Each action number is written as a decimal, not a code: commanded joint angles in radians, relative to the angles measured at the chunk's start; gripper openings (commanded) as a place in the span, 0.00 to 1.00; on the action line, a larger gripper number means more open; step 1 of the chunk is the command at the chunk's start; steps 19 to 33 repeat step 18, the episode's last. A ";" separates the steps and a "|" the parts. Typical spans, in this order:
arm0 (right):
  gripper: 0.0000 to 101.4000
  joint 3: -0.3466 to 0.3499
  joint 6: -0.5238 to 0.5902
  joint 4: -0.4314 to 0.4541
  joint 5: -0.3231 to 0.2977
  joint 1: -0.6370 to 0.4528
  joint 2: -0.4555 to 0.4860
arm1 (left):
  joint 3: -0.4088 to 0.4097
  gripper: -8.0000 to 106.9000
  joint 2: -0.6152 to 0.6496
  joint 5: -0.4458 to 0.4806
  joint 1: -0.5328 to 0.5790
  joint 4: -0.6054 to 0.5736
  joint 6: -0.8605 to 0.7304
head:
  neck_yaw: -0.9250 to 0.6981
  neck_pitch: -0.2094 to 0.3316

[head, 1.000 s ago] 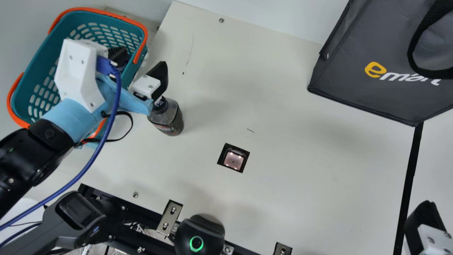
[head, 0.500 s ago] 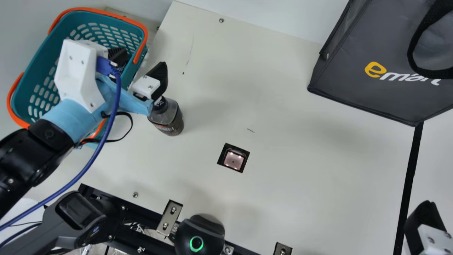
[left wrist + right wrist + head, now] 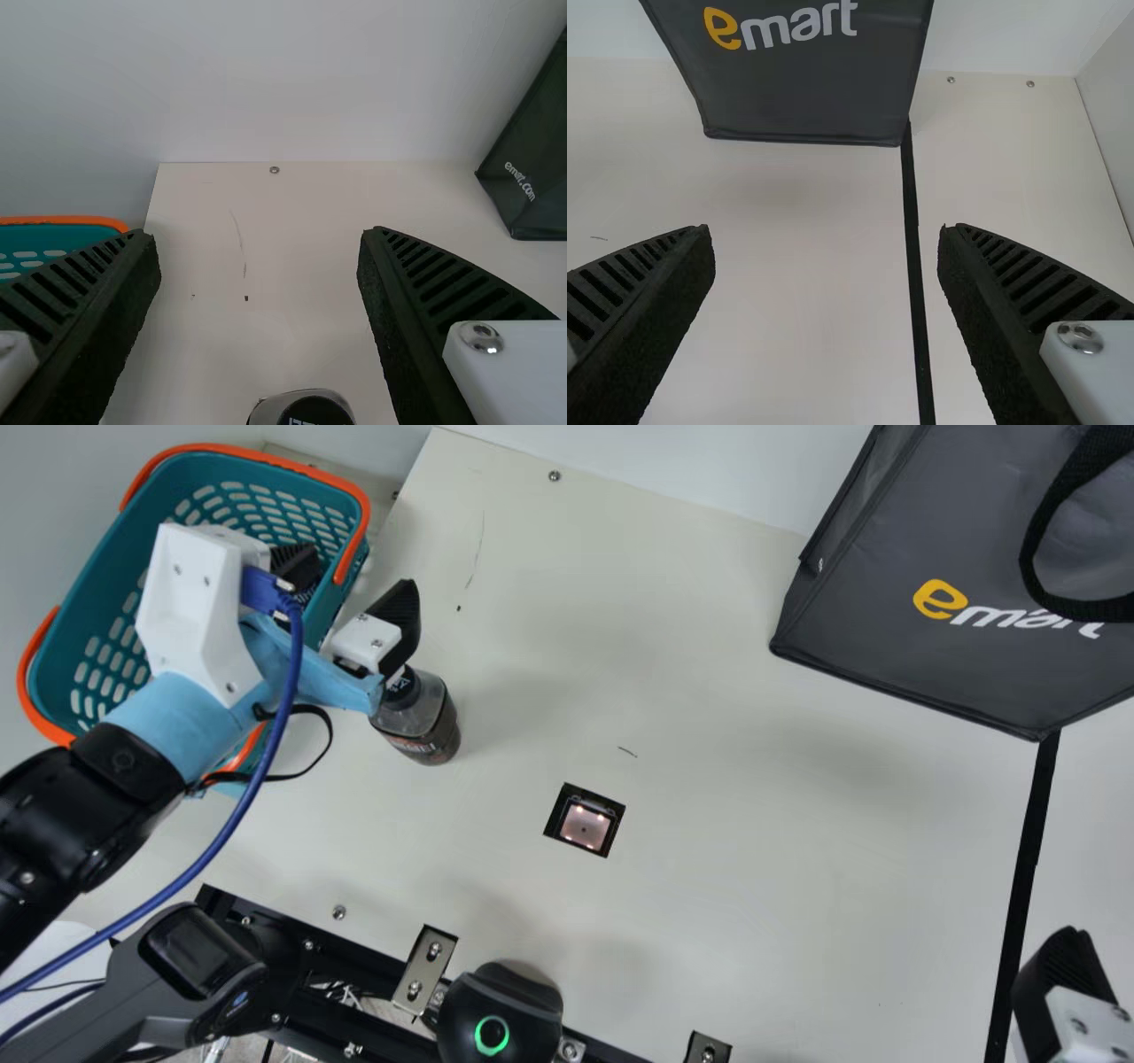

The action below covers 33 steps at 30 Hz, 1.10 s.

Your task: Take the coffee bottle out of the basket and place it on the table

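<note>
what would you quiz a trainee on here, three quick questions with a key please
1. Multiple choice: where is the coffee bottle?
a) on the table, beside the basket
b) inside the bag
c) inside the basket
2. True or false: the left gripper is open.
3. Fill in the blank: the basket is teal, and its handles are ____.

Key: 1 a; 2 true; 3 orange
</note>
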<state>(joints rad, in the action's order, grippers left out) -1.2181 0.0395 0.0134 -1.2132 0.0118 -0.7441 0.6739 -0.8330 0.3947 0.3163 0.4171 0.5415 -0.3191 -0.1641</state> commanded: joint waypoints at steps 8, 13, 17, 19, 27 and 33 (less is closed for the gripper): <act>0.90 0.000 0.000 0.000 0.000 0.000 0.000 | 0.000 0.85 0.000 0.000 0.000 0.000 0.000 | -0.002 0.026; 0.90 0.000 0.000 0.000 0.000 0.000 0.000 | 0.000 0.85 0.000 0.000 0.000 0.000 0.000 | -0.002 0.026; 0.90 0.000 0.000 0.000 0.000 0.000 0.000 | 0.000 0.85 0.000 0.000 0.000 0.000 0.000 | -0.002 0.026; 0.90 0.000 0.000 0.000 0.000 0.000 0.000 | 0.000 0.85 0.000 0.000 0.000 0.000 0.000 | -0.002 0.026; 0.90 0.000 0.000 0.000 0.000 0.000 0.000 | 0.000 0.85 0.000 0.000 0.000 0.000 0.000 | -0.002 0.026; 0.90 0.000 0.000 0.000 0.000 0.000 0.000 | 0.000 0.85 0.000 0.000 0.000 0.000 0.000 | -0.002 0.026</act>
